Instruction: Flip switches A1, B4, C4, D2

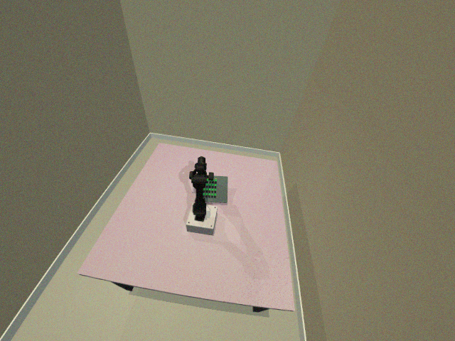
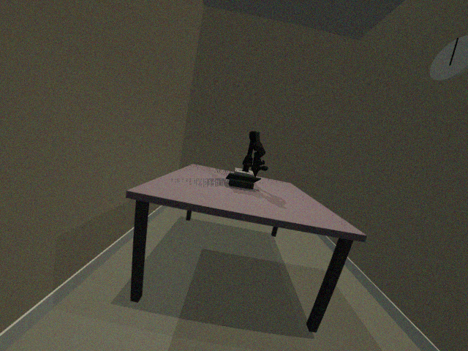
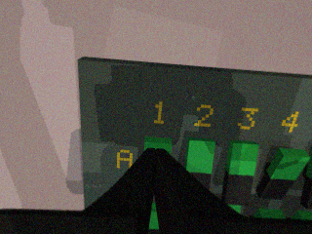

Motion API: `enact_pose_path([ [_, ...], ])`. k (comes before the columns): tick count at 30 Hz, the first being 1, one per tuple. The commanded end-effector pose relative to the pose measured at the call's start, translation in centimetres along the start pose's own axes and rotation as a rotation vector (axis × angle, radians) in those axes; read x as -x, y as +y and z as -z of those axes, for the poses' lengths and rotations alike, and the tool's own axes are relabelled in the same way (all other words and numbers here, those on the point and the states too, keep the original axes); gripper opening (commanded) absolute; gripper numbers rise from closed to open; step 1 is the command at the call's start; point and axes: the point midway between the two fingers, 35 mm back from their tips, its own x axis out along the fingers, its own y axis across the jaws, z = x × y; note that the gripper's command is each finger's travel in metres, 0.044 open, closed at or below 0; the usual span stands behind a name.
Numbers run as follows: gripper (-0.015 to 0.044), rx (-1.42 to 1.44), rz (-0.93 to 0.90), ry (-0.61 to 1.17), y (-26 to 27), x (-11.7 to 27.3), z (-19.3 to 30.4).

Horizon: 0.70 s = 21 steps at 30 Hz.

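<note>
In the wrist view, with the panel (image 1: 222,190) (image 2: 241,177) (image 3: 132,88) as landmark, the end effector (image 3: 154,156) has its fingers together over the A1 switch (image 3: 158,142) at the panel's left part, a placement too small to read from the top view. The exterior view alone shows, left to right beneath the panel, the dark legs of the pink table (image 1: 154,249) (image 2: 241,205), and a pale disc (image 2: 447,60) on the wall right of the panel

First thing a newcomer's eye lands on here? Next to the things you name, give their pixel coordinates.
Probably the pale pink table (image 1: 146,234) (image 2: 211,196), standing out against drab walls in the top and exterior views. Next, the black arm (image 1: 199,198) (image 2: 255,145) rising from its white base (image 1: 200,229). Up close in the wrist view, it's the bright green switches (image 3: 200,155) under yellow column numbers 1 to 4, with the dark, shut pincer (image 3: 154,156) in front of column 1.
</note>
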Motion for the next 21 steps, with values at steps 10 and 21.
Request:
enact_pose_path([
  [10, 0.0000, -0.001, 0.002, -0.007, 0.0, 1.7, -0.1],
  [21, 0.0000, -0.003, 0.007, -0.024, -0.8, 6.3, 0.5],
])
